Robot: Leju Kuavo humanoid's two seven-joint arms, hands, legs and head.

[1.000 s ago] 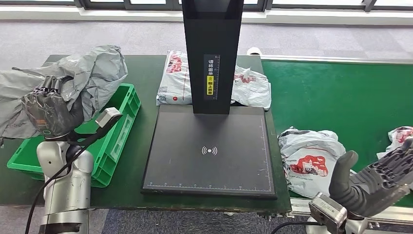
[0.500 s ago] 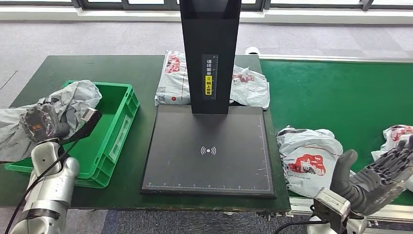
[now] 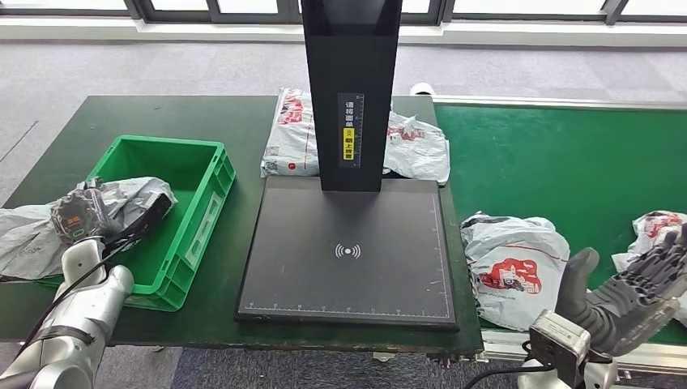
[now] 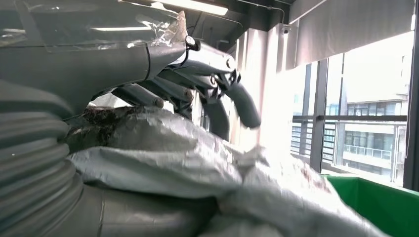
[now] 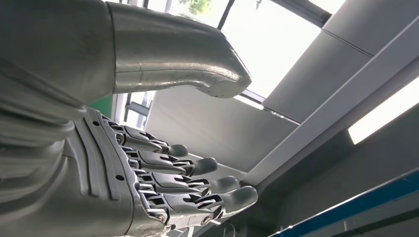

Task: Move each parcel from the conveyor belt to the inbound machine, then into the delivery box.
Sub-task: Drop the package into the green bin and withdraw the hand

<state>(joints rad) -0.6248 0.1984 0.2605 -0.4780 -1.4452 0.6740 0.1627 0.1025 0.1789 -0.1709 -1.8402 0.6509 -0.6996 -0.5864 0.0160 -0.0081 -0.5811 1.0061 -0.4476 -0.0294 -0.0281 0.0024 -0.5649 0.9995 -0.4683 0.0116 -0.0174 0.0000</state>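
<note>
Grey parcel [image 3: 32, 231], being released by left hand [image 3: 77, 219] fingers, overhangs green delivery box [image 3: 198, 219]; right hand [image 3: 640, 292] spread.

Delivery box [image 3: 204, 212]: bright green plastic. Parcel at left hand [image 3: 77, 219]: plain grey, crinkled film [image 3: 28, 239]. Inbound machine [image 3: 348, 251]: matt black plate with white wireless symbol and white ruler ticks along its edges; black column with a yellow-and-white label. Conveyor belt [image 3: 559, 162]: green. Parcels on belt [image 3: 514, 263]: white bags, red print. Bags behind column [image 3: 417, 146]: white, red markings. Right hand [image 3: 640, 296]: dark grey fingers, silver arm. Table [image 3: 162, 113]: dark green.
</note>
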